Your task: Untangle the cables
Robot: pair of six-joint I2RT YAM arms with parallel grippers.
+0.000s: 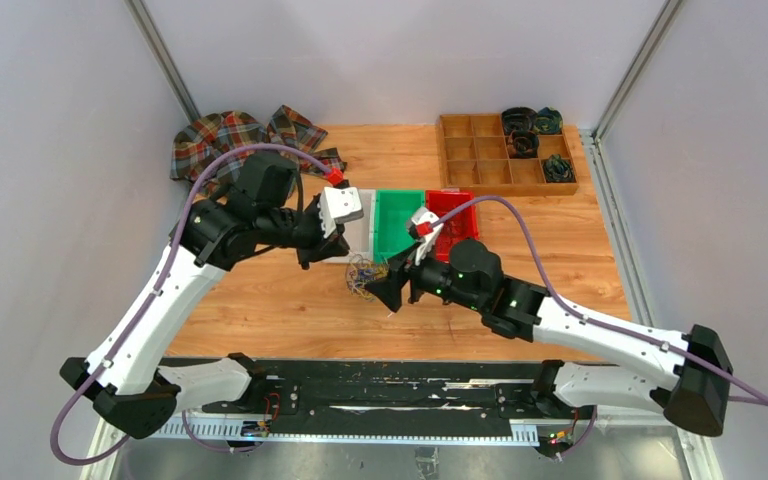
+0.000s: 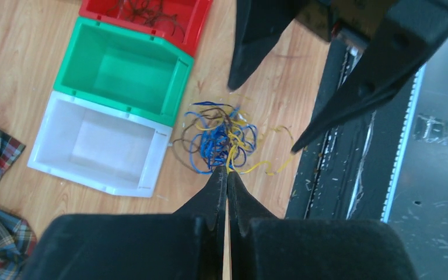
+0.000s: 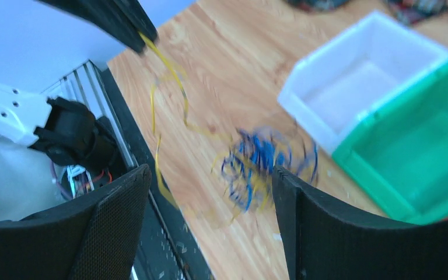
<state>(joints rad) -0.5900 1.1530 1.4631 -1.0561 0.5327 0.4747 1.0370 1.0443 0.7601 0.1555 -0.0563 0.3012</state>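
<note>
The cables [image 2: 221,140] lie in a fist-sized tangle of blue, yellow and dark wires on the wooden table, in front of the white bin; they also show in the top view [image 1: 365,277] and, blurred, in the right wrist view [image 3: 259,166]. My left gripper [image 2: 226,172] is shut on a yellow cable [image 3: 166,79] that runs from its tips [image 3: 143,38] down into the tangle. In the top view it [image 1: 310,255] is left of the tangle. My right gripper [image 3: 210,178] is open and empty, well above the tangle's near right side [image 1: 385,290].
A white bin [image 2: 102,182], a green bin [image 2: 172,87] and a red bin [image 2: 195,29] holding dark wires stand in a row behind the tangle. A wooden compartment tray [image 1: 480,150] is at the back right, a plaid cloth [image 1: 225,135] at the back left. A black rail [image 2: 338,175] edges the table front.
</note>
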